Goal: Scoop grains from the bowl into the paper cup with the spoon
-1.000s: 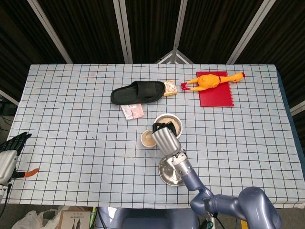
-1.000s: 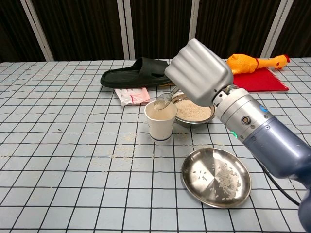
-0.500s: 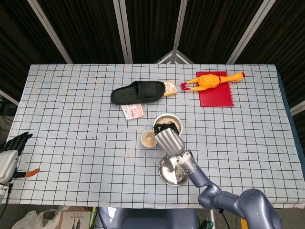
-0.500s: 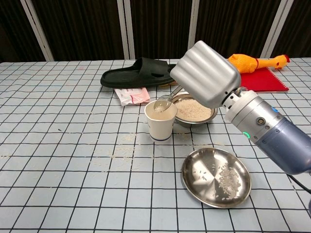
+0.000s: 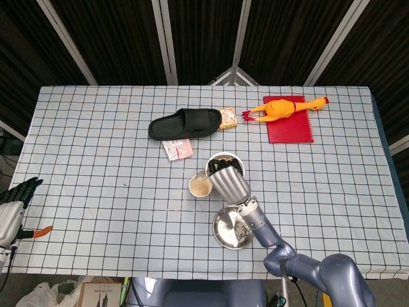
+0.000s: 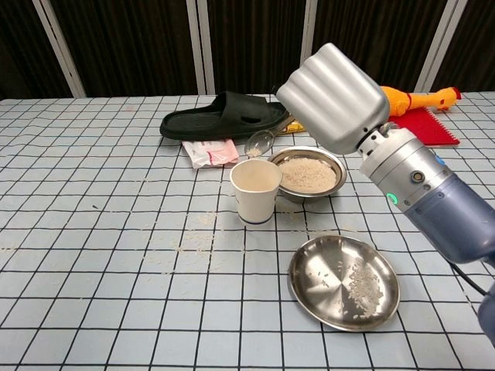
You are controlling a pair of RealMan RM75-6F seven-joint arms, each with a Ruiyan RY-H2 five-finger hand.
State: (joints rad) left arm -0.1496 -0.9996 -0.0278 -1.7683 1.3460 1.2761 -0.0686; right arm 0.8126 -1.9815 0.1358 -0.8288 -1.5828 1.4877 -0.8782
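Chest view: ribbed metallic right hand (image 6: pixel 334 97).

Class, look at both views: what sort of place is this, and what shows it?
Probably a robot test lab, not a kitchen: dark curtain panels behind, a checked tablecloth, and unrelated props such as a slipper and rubber chicken.

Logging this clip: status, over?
Right hand holds spoon above paper cup. Left hand idle at table edge. Bowl has grains. Nothing blocking.

robot lab, checked-cloth table (image 5: pixel 96 160), black curtain backdrop (image 5: pixel 115 38)
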